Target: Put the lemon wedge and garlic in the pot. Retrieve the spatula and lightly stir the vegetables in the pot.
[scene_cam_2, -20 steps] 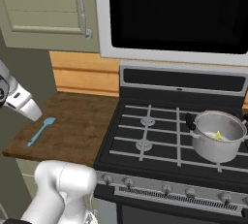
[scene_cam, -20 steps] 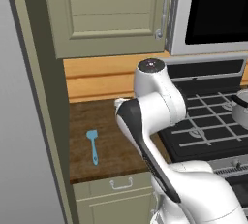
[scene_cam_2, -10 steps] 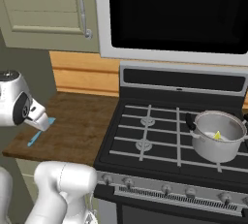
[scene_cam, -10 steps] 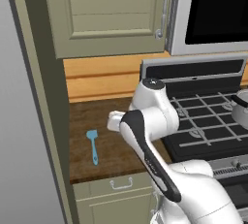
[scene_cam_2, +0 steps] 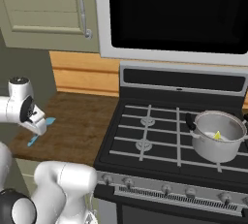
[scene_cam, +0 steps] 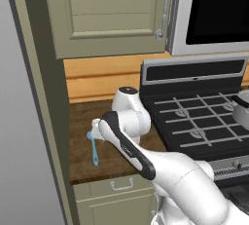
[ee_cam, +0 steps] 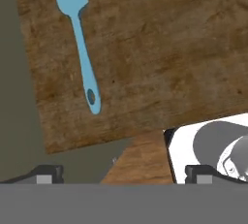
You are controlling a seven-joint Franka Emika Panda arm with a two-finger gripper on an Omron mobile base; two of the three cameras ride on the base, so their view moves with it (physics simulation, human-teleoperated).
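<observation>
Kitchen setting: wooden desk (scene_cam: 114,158) between a tall olive cabinet side at 9 o'clock and a black gas stove (scene_cam_2: 160,136) at 3 o'clock, with a panelled wall cabinet (scene_cam: 107,14) and a dark microwave (scene_cam_2: 179,12) overhead. Item one: the spatula (ee_cam: 80,43), light blue, lies flat on the desk near its left edge; in the hand view its squarish blade points toward 12 o'clock and its slim handle, with a hole near the end, runs down toward 6 o'clock, slightly slanted. In the left base view the spatula (scene_cam: 93,149) shows beside the arm's wrist, handle end toward the desk's front edge; in the right base view the spatula (scene_cam_2: 41,131) is partly covered by the hand. Item two: the gripper (ee_cam: 123,172), hovering above the desk with the spatula lying toward 11 o'clock of it; its two dark tips stand far apart at the bottom of the hand view, spread wide and grasping nothing. Item three: the pot (scene_cam_2: 218,136), shiny steel with a short black handle, sits on the stove's right front burner, well apart from the spatula. Item four: the lemon wedge (scene_cam_2: 218,135), small and yellow, rests inside the pot. The garlic cannot be made out for certain inside the pot.
</observation>
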